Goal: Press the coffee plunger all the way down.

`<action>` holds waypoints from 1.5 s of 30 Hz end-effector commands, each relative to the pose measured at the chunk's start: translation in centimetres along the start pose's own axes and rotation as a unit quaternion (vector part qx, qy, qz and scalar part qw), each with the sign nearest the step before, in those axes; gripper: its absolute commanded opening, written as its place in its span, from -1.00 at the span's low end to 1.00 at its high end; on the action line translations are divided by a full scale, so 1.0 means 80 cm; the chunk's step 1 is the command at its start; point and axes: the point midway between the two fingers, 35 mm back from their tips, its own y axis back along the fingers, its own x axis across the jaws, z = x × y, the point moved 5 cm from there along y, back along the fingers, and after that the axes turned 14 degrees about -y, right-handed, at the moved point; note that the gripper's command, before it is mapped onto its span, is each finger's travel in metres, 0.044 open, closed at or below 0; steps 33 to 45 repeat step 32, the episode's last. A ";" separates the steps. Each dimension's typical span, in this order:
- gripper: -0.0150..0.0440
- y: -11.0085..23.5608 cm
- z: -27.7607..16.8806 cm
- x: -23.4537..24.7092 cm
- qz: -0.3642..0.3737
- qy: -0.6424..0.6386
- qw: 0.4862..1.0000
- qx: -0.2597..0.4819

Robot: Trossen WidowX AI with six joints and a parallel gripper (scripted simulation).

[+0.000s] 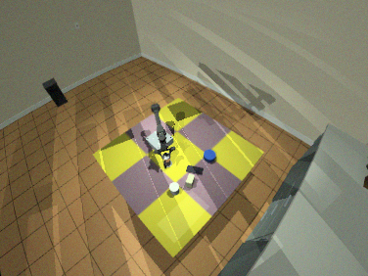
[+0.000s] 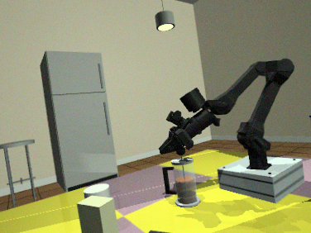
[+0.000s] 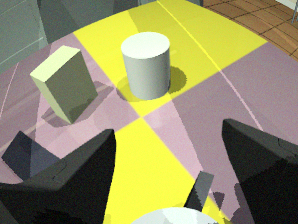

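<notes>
While the clear, cylindrical coffee press (image 2: 187,187) (image 3: 175,218) stands upright, brown inside, the black gripper (image 2: 170,153) (image 3: 169,132) hangs wide open above its disc-shaped lid (image 2: 182,161).

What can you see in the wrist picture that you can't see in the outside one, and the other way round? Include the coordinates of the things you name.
Only the wrist view shows the inner sides of both gripper fingers, standing apart.

Only the exterior view shows the fridge (image 2: 80,124), the stool (image 2: 17,145), the hanging lamp (image 2: 165,20) and the robot's white base (image 2: 285,165).

Both show the white cylinder (image 2: 98,190) (image 3: 147,70), the pale block (image 2: 96,212) (image 3: 67,85) and the coffee press (image 2: 187,192) (image 3: 172,217).
</notes>
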 end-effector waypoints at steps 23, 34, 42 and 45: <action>1.00 0.109 0.045 0.014 -0.002 0.003 1.000 0.013; 1.00 0.113 0.044 0.014 -0.001 0.004 1.000 0.015; 1.00 0.113 0.044 0.014 -0.001 0.004 1.000 0.015; 1.00 0.113 0.044 0.014 -0.001 0.004 1.000 0.015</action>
